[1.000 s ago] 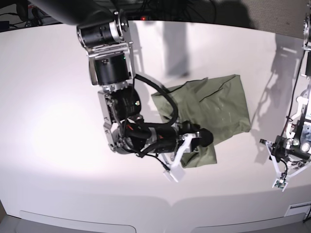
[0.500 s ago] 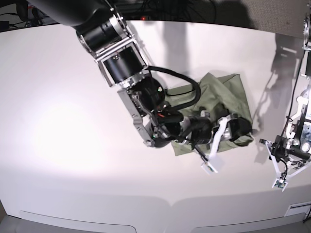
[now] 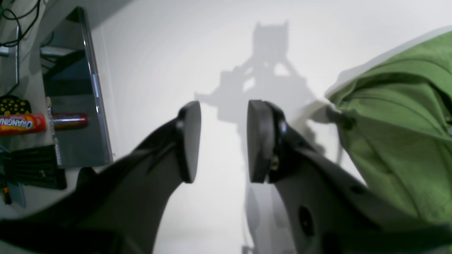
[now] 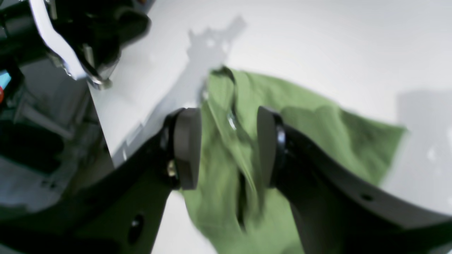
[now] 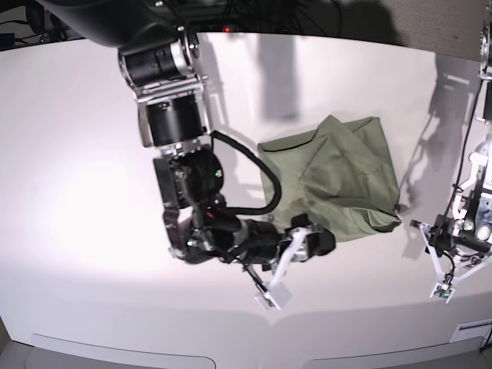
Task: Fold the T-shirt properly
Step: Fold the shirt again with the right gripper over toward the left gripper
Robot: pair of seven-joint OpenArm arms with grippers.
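The T-shirt point(image 5: 338, 181) is lying bunched at centre-right of the base view, its long axis running from upper left to lower right. The right gripper point(image 5: 296, 250) is being held just off its lower-left edge, jaws parted and nothing gripped. The left gripper point(image 5: 444, 265) is hanging at lower right, open and empty, just past the cloth's corner.
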